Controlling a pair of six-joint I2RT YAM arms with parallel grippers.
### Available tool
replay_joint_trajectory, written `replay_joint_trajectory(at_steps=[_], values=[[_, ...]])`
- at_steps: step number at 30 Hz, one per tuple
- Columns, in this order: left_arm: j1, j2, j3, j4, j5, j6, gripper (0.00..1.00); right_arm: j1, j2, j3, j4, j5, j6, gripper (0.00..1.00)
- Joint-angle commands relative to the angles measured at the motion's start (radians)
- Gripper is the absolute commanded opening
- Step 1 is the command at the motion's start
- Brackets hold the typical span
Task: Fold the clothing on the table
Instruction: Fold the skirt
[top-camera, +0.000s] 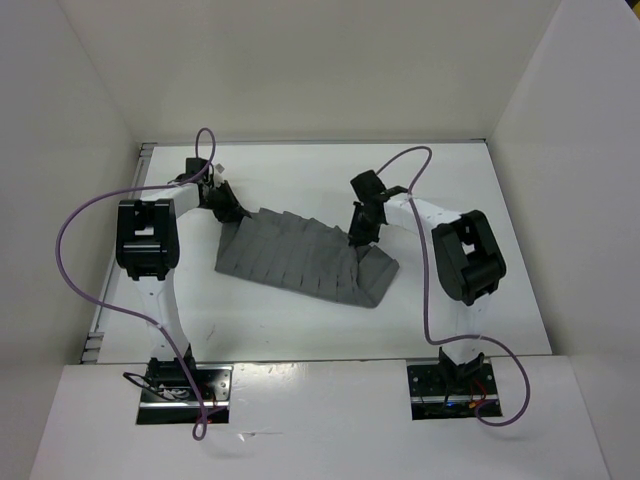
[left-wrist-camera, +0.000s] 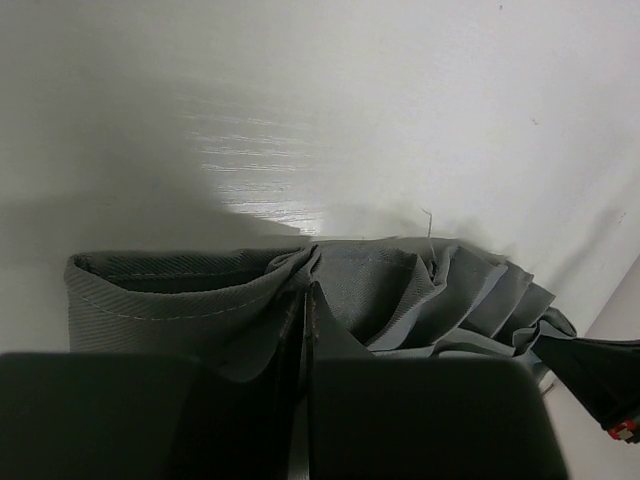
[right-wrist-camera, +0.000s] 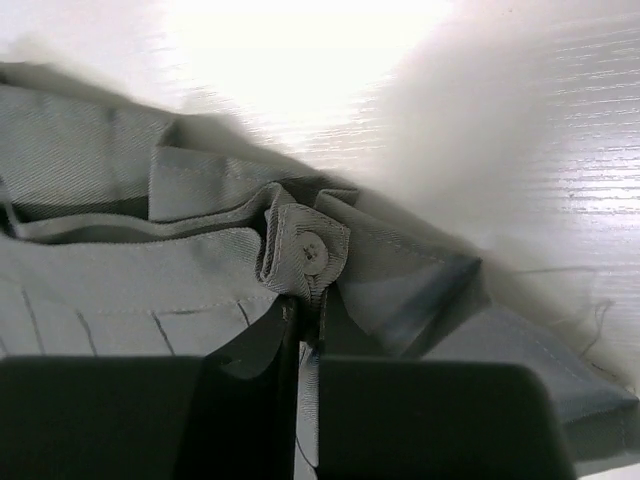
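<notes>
- We see the clothing (top-camera: 300, 258), grey pleated twill, mid-frame on the matte white table (top-camera: 480, 300).
- The left gripper (left-wrist-camera: 305, 300) pinches its edge.
- The right gripper (right-wrist-camera: 300, 325) clamps cloth by a round button (right-wrist-camera: 311, 250).

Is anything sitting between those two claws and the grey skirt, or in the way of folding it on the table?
Nothing visible does. The left gripper and right gripper are both pinched shut on the clothing at its far edge, the right one just below a buttoned tab. No other object shows on the table around it.
</notes>
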Motion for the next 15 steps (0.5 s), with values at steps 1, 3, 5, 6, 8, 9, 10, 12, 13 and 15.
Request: replay_joint_trajectory(at_steps=[1, 3, 5, 6, 8, 9, 10, 12, 13, 15], values=[[0.003, -0.035, -0.012, -0.018, -0.032, 0.037, 0.09, -0.005, -0.109, -0.009, 0.065, 0.004, 0.012, 0.0], [0.003, -0.035, -0.012, -0.018, -0.044, 0.037, 0.07, -0.005, -0.166, -0.018, 0.027, 0.017, 0.026, 0.0], [0.003, -0.035, -0.012, -0.027, -0.055, 0.037, 0.07, -0.005, -0.201, -0.03, 0.007, 0.043, 0.036, 0.0], [0.003, -0.035, -0.012, -0.027, -0.055, 0.037, 0.07, -0.005, -0.231, -0.042, -0.01, 0.043, 0.049, 0.0], [0.003, -0.035, -0.012, -0.027, -0.064, 0.037, 0.06, -0.005, -0.255, -0.058, -0.025, 0.055, 0.06, 0.0], [0.003, -0.035, -0.012, -0.027, -0.064, 0.037, 0.06, -0.005, -0.266, -0.075, -0.037, 0.055, 0.074, 0.0], [0.003, -0.035, -0.012, -0.027, -0.064, 0.037, 0.06, -0.005, -0.286, -0.084, -0.037, 0.064, 0.086, 0.0], [0.003, -0.035, -0.012, -0.027, -0.064, 0.037, 0.06, -0.005, -0.295, -0.102, -0.06, 0.064, 0.1, 0.0], [0.003, -0.026, -0.012, -0.027, -0.064, 0.037, 0.06, -0.005, -0.309, -0.118, -0.06, 0.073, 0.109, 0.0], [0.003, -0.026, -0.012, -0.027, -0.064, 0.037, 0.06, -0.005, -0.321, -0.139, -0.071, 0.073, 0.118, 0.0]])
